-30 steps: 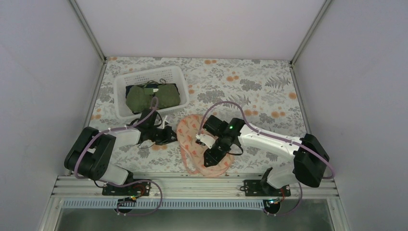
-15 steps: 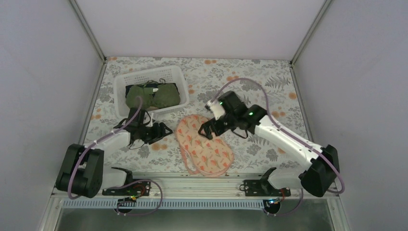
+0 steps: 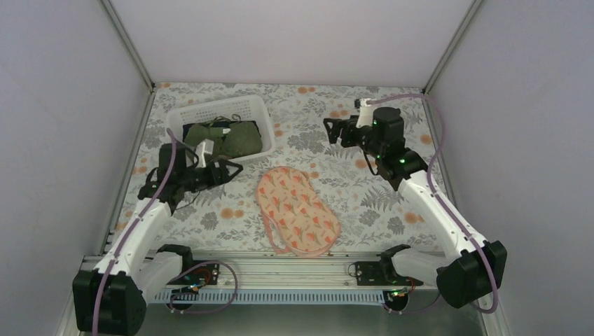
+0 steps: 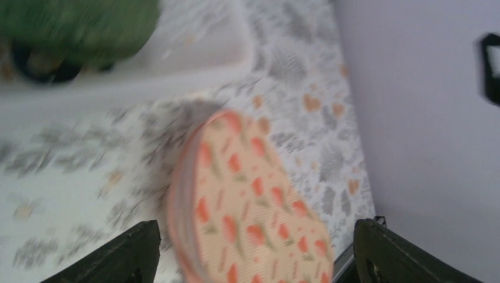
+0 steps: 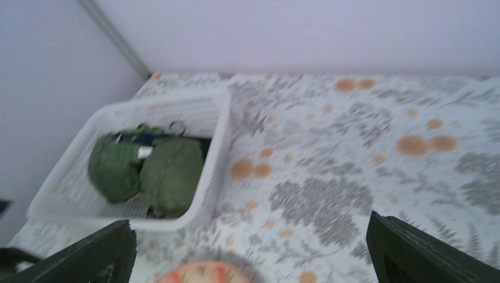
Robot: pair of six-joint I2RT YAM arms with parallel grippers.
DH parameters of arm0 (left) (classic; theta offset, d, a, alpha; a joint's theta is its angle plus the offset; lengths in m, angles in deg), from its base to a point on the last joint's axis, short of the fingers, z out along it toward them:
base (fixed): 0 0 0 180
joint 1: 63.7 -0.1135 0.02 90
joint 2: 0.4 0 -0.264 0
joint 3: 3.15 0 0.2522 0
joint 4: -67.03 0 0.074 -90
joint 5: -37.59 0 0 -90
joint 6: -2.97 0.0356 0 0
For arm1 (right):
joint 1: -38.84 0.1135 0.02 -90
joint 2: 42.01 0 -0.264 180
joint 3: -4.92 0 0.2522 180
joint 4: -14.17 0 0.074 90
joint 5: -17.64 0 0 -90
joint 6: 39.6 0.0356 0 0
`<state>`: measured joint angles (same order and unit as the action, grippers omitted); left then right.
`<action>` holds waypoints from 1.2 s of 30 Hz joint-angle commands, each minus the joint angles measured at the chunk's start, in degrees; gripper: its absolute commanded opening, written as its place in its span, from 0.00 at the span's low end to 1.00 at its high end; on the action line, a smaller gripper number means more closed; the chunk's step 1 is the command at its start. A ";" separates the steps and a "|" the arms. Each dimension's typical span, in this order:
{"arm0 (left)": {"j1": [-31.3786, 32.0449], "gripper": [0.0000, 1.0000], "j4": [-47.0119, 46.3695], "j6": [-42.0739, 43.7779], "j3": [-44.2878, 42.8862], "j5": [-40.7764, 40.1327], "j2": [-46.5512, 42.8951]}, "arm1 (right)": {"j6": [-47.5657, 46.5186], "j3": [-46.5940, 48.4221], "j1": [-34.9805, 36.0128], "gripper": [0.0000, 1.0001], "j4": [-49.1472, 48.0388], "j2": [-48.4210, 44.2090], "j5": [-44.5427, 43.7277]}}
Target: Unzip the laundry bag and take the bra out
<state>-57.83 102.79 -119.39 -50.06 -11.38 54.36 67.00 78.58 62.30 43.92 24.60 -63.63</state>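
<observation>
The laundry bag (image 3: 298,210) lies flat on the flowered table, peach-pink with red-orange leaves, and nothing touches it. The left wrist view shows it, blurred (image 4: 247,206), below the fingers; its far end shows in the right wrist view (image 5: 200,274). The olive-green bra (image 3: 228,140) lies in the white basket (image 3: 175,122), seen with both cups (image 5: 147,168) from the right wrist. My left gripper (image 3: 231,170) hangs open between basket and bag, nothing between its fingers (image 4: 255,224). My right gripper (image 3: 330,131) is raised at the back right, open and empty (image 5: 249,221).
The basket stands at the back left, its rim (image 5: 218,135) close to the left gripper. A dark cloth lies under the bra. Side walls and metal corner posts (image 3: 129,45) close in the table. A rail with the arm bases (image 3: 280,269) runs along the near edge.
Both grippers have opened and pulled away from the laundry bag. The left arm swung back and left toward the basket. The right arm rose and moved to the back right.
</observation>
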 commanded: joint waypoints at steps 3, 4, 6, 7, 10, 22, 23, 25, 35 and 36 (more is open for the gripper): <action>-3.03 0.84 -2.72 10.91 -10.94 6.54 -2.84 | -3.30 -3.32 -5.42 1.00 -12.35 -2.95 -4.77; -3.47 0.87 -1.05 16.13 -14.13 2.54 -2.02 | -4.21 -3.83 -6.13 1.00 -13.61 -3.19 -5.18; -3.85 0.98 4.53 29.11 -21.68 -11.21 -0.55 | -5.73 -4.83 -7.51 1.00 -16.98 -3.50 -6.09; -3.99 1.00 6.20 34.04 -24.21 -17.83 0.21 | -6.27 -5.36 -8.26 1.00 -18.31 -3.43 -6.17; -4.90 1.00 2.12 42.62 -27.37 -33.70 0.93 | -8.02 -7.07 -10.90 1.00 -22.76 -2.63 -5.04; -16.16 1.00 -39.44 37.95 -2.73 -32.99 -0.39 | -11.24 -23.17 -21.68 1.00 -42.66 -1.02 -6.05; -16.22 1.00 -42.47 37.73 0.26 -32.51 -0.70 | -12.35 -24.83 -21.82 1.00 -43.91 -0.96 -5.87; -16.24 1.00 -48.45 37.47 6.53 -31.15 -1.38 | -15.18 -28.89 -22.05 1.00 -48.11 -1.25 -4.29; -15.96 1.00 -69.40 36.83 18.04 -23.80 11.28 | -17.48 -41.19 -23.35 1.00 -66.97 1.90 0.90; -15.64 1.00 -70.56 37.64 17.16 -25.12 15.45 | -17.39 -42.27 -23.34 1.00 -68.75 3.37 1.04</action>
<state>-73.81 43.18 -81.56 -30.69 -37.32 60.74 50.90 38.46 39.53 -13.02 24.27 -65.05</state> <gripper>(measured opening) 0.999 0.997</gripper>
